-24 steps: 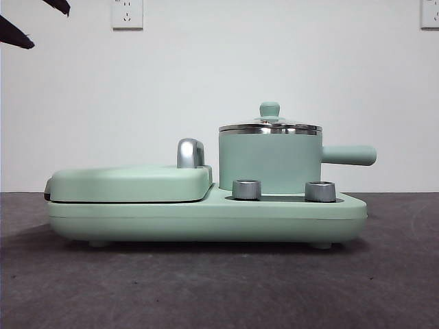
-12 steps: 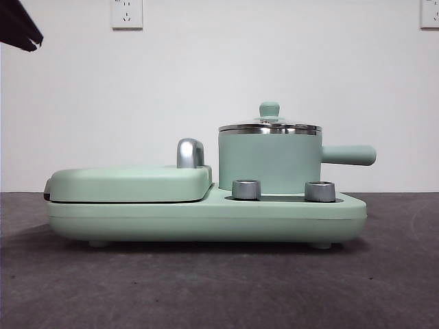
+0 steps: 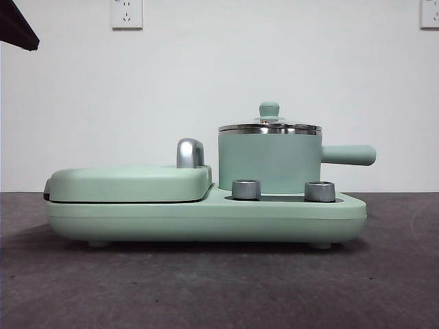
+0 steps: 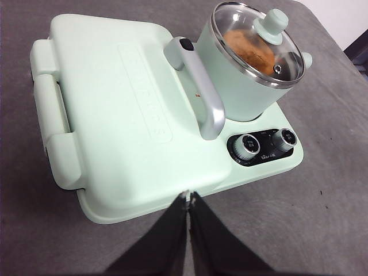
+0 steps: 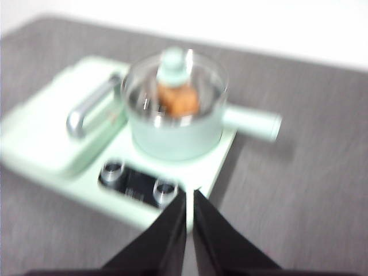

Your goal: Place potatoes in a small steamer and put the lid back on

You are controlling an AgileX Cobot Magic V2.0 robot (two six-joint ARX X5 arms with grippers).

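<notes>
Potato (image 4: 248, 50): orange-brown, rough skinned, lying inside the small steamer and seen through the lid; only an orange blur in the right wrist view; hidden by the pot wall in the front view.
Small steamer (image 3: 269, 163): mint-green cylinder, smooth matte wall, steel rim, straight green side handle; stands on the right part of the appliance base behind the two knobs.
Lid (image 4: 257, 43): round clear glass, steel rim, small mint-green knob; seated on the steamer rim.
Appliance base (image 3: 206, 219): mint-green, rounded edges, resting on the bench.
Grill cover (image 4: 121, 103): flat, mint-green, closed, with a curved silver handle (image 4: 198, 86) beside the steamer.
Knobs (image 3: 246, 189): two, metallic, ribbed, set in a dark panel in front of the steamer.
Bench (image 3: 206, 288): dark grey, matte, finely textured.
Left end effector (image 4: 188, 194): black jaws pressed together, holding nothing, above the near edge of the base, apart from it.
Right end effector (image 5: 189, 192): black jaws pressed together, empty, apart from the appliance on the knob side; its view is blurred.
Wall sockets (image 3: 127, 14): white, the right one cut off at the frame edge.
Dark arm tip (image 3: 17, 27): top left corner of the front view, cut off; a second ago it showed as two thin points, now one broader wedge.
Appliance, steamer, lid: unchanged from a second ago.
</notes>
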